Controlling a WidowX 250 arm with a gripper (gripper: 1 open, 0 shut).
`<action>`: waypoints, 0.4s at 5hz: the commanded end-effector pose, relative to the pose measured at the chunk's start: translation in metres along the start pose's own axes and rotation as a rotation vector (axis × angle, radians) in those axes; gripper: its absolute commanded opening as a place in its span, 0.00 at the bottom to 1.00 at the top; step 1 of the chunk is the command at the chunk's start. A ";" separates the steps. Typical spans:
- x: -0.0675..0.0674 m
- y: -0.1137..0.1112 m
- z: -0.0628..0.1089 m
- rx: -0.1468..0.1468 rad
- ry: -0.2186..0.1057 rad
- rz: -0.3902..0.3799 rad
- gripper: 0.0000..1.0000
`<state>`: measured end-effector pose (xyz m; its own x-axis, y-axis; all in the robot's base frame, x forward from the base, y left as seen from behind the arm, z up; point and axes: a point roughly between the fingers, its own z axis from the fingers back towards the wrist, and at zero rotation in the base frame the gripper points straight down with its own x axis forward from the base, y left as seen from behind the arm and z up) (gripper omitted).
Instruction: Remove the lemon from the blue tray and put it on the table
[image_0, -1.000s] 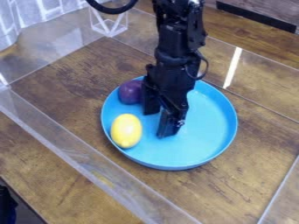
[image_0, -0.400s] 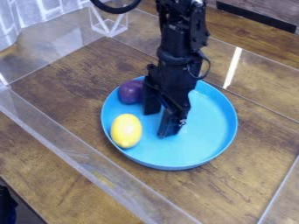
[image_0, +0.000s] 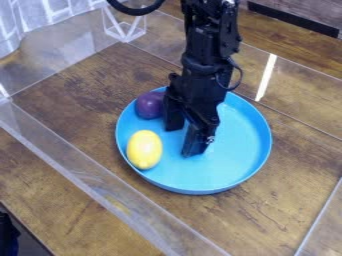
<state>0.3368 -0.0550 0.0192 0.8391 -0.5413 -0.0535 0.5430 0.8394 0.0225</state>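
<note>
While the lemon (image_0: 144, 150) lies in the blue tray (image_0: 234, 170), the open pincer (image_0: 197, 143) stands beside it.

black arm (image_0: 203, 60) upright, gripper (image_0: 187, 138) pointing down, jaws spread wide, empty.

Black jointed arm (image_0: 203, 60); blocky black hand (image_0: 195, 140).

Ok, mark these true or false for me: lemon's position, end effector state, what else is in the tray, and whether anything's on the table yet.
1. The lemon lies inside the blue tray. True.
2. The end effector is shut on the lemon. False: it is open, beside the lemon, holding nothing.
3. A purple object also sits in the tray. True.
4. The lemon already rests on the table. False: it is in the tray.
</note>
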 end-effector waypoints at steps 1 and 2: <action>0.003 -0.019 -0.015 -0.015 0.044 -0.033 1.00; 0.005 -0.022 -0.016 -0.013 0.049 -0.036 1.00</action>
<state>0.3365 -0.0603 0.0188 0.8388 -0.5408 -0.0627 0.5429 0.8395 0.0228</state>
